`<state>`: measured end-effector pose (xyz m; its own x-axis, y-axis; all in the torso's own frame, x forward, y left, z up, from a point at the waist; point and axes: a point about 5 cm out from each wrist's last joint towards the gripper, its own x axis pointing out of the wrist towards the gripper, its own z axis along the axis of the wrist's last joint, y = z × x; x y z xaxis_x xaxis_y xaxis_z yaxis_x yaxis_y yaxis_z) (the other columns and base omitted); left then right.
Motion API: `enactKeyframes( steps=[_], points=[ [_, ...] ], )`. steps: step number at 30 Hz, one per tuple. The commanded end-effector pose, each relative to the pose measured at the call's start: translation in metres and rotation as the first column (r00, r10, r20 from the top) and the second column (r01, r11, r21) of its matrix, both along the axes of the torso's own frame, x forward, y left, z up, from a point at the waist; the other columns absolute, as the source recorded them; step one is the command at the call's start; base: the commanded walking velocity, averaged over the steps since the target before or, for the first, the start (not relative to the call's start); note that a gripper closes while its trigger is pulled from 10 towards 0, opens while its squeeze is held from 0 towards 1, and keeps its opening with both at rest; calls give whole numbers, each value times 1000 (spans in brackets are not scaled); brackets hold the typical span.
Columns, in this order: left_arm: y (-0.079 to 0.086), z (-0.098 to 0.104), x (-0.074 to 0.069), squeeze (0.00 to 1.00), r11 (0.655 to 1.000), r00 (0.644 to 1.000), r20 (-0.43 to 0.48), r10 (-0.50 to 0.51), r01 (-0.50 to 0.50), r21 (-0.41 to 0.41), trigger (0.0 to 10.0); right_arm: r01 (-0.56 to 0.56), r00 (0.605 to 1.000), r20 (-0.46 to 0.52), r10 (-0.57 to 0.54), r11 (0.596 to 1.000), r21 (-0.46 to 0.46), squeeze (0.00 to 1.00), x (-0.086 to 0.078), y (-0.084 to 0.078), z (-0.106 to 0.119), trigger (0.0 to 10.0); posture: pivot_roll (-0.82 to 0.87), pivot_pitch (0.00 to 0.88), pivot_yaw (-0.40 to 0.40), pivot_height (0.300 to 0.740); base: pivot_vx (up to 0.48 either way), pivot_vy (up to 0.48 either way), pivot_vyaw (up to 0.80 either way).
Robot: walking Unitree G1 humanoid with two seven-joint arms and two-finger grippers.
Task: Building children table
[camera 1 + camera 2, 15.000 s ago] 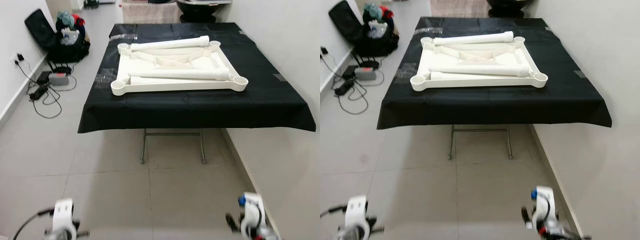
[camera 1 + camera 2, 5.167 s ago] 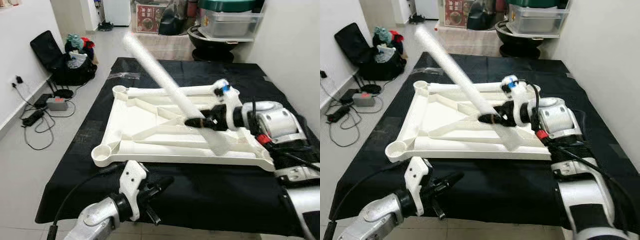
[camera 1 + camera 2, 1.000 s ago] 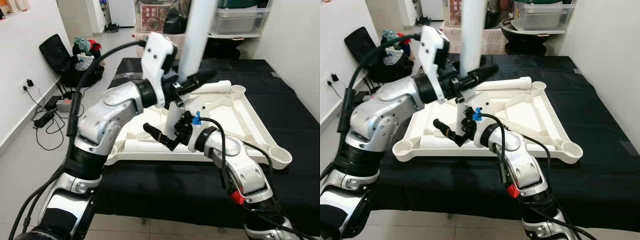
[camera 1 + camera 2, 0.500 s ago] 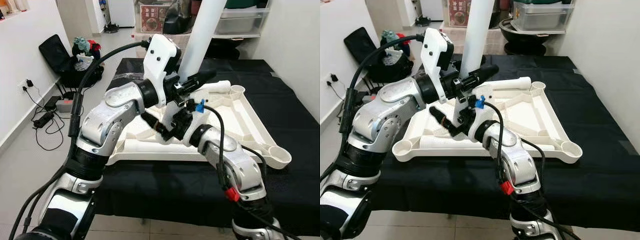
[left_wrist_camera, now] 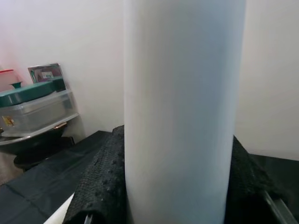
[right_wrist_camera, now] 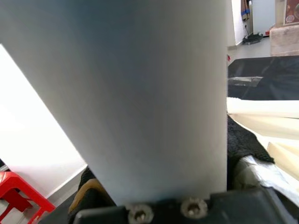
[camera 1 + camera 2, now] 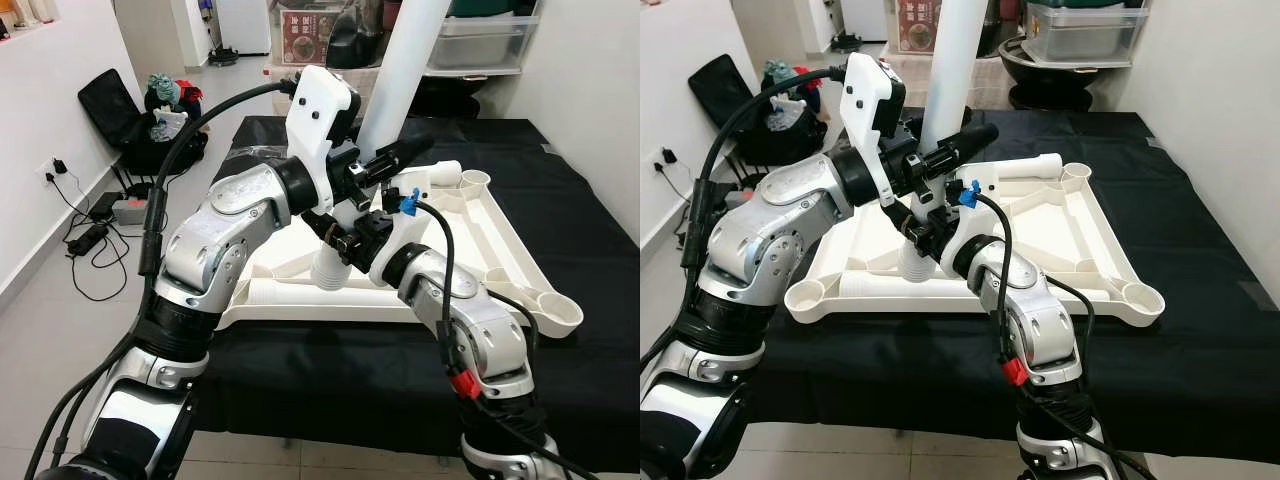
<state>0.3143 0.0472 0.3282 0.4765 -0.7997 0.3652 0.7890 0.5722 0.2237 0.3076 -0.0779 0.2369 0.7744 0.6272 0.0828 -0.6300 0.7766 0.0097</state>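
The white table top (image 7: 470, 250) lies upside down on the black-covered table (image 7: 590, 220), with round sockets at its corners (image 7: 1140, 297). One white table leg (image 7: 952, 80) stands nearly upright over the top's near left part, held by both grippers. My left gripper (image 7: 390, 157) is shut on its middle, and the left wrist view has the leg (image 5: 182, 116) between the black pads (image 5: 100, 186). Lower down, my right gripper (image 7: 345, 238) is shut on it just above its flared lower end (image 7: 328, 270). Two more legs lie in the top, one along the far edge (image 7: 435, 172), one along the near edge (image 7: 290, 292).
A black bag with clothes (image 7: 135, 115) and a router with cables (image 7: 110, 208) are on the floor at the left. A white wall (image 7: 590, 90) runs close along the table's right side. Storage boxes (image 7: 480, 40) stand behind the table.
My right gripper has moved up from beside the leg and shut on its lower part. The leg's flared end now shows above the table top. The left gripper keeps its hold.
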Motion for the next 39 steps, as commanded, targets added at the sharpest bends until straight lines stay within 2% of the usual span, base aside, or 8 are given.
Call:
enactKeyframes(
  steps=[1, 5, 6, 28, 29, 30, 34, 39],
  points=[
    [6, 6, 0, 0, 999, 999, 29, 37, -35, -39, 0, -4, 1000, -10, 4, 1000, 9, 0, -1, 3, 1, 0, -64, 0, 16, 740, 0, 0, 0],
    [6, 8, -1, 0, 998, 999, 25, 29, -27, -57, 0, 7, 1000, -9, -7, 1000, 10, 0, 0, 2, 1, 0, -64, 0, 17, 740, 0, 0, 0],
    [7, 8, -2, 1000, 998, 999, 23, 28, -26, -65, 10000, 13, 1000, -10, -13, 1000, 11, 0, 1, 2, 1, 0, -65, 0, 16, 740, 0, 0, 0],
    [97, 30, -4, 1000, 886, 961, -71, 266, -273, -375, 10000, 242, 966, -59, -250, 963, -116, 0, 19, -48, -23, 0, -66, 1, 6, 740, 0, 0, 0],
    [116, 13, 1, 0, 836, 912, -142, 385, -410, -365, 10000, 280, 955, -61, -289, 952, -125, 0, 20, -57, -25, 863, -66, 1, 5, 740, 0, 0, 0],
    [130, -11, 5, 0, 782, 847, -226, 481, -531, -327, 10000, 302, 948, -63, -312, 945, -127, 0, 21, -63, -26, 5647, -67, 2, 4, 740, 0, 0, 0],
    [142, -45, 4, 0, 725, 762, -306, 570, -642, -250, 10000, 319, 943, -64, -328, 940, -121, 0, 21, -68, -27, 10000, -64, 1, 0, 740, 0, 0, 0],
    [144, -83, -7, 0, 710, 715, -385, 583, -679, -186, 10000, 317, 945, -57, -323, 944, -95, 0, 20, -69, -24, 10000, -63, 0, -1, 740, 0, 0, 0]
  ],
)
